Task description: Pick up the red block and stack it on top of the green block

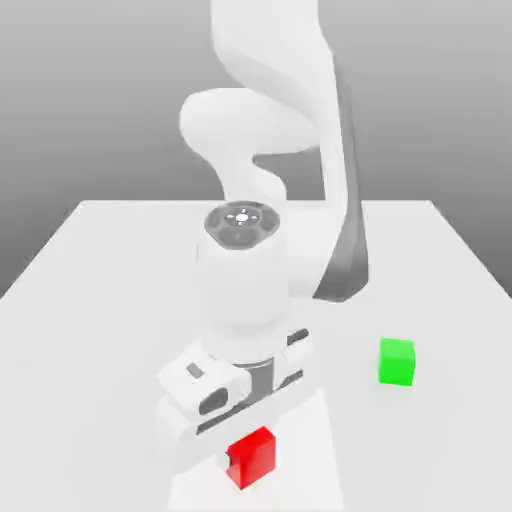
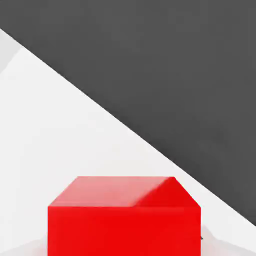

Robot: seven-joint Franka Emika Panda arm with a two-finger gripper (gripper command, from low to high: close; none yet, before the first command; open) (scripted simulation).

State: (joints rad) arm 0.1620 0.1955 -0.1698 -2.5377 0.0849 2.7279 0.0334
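Hand clamped shut over red block, green block apart.

A simulated tabletop scene: plain white table against featureless grey backdrop (no furnishings).

White arm folded low over the table, wrist pointing down, claw closed

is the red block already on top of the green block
No, the red block sits on the table under the end effector, apart from the green block to the exterior view's right.
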